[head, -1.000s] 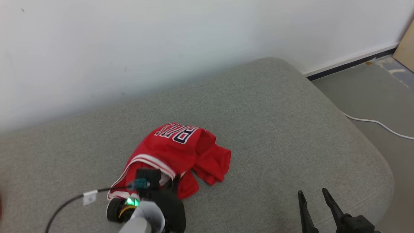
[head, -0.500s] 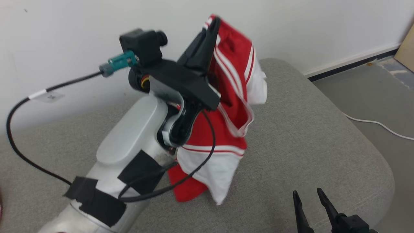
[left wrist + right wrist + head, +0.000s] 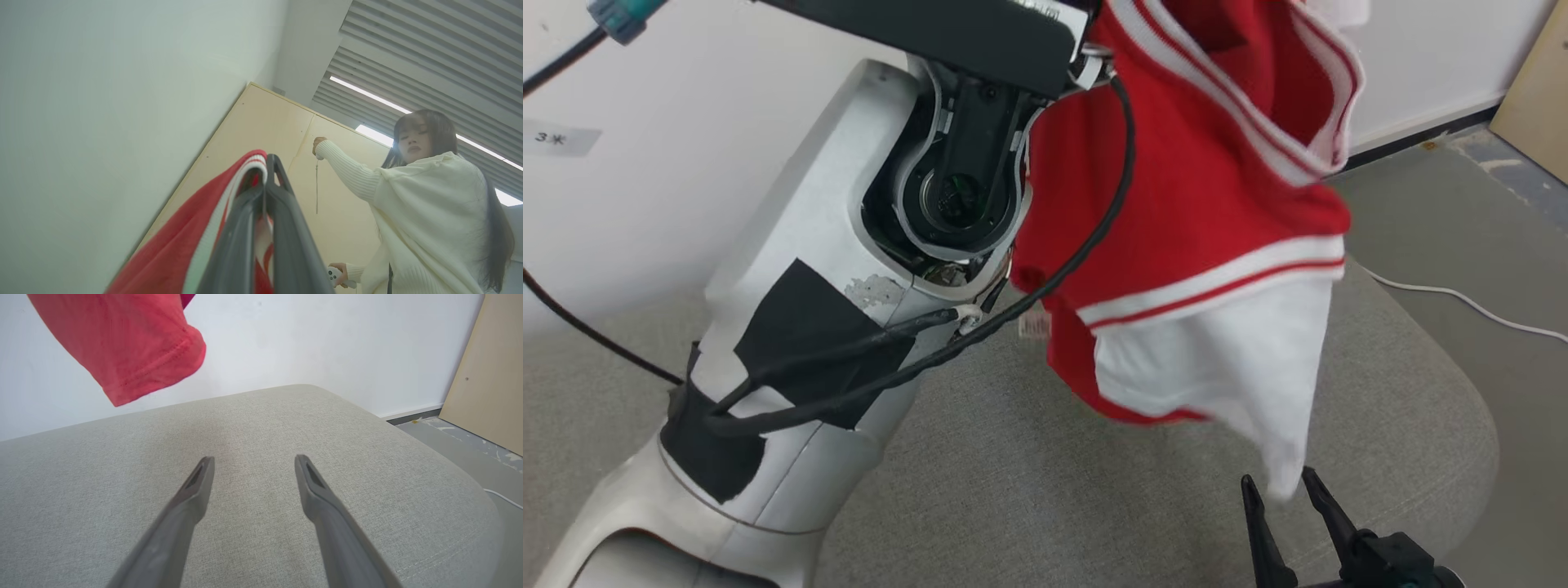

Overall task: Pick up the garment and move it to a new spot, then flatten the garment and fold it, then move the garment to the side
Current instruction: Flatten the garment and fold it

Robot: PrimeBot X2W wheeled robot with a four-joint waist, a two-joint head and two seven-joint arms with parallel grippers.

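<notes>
Arms: left arm (image 3: 800,269) raised steeply, left gripper (image 3: 269,163) clamped on garment (image 3: 1201,188) aloft; right gripper (image 3: 254,458) low, fingers wide apart, empty.

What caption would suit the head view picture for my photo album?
Left gripper holds a red-and-white garment high above the grey cushion; open right gripper waits below.

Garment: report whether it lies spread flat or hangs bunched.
Bunched, hanging: the garment dangles crumpled from the shut left end effector, above the grey cushion.
</notes>
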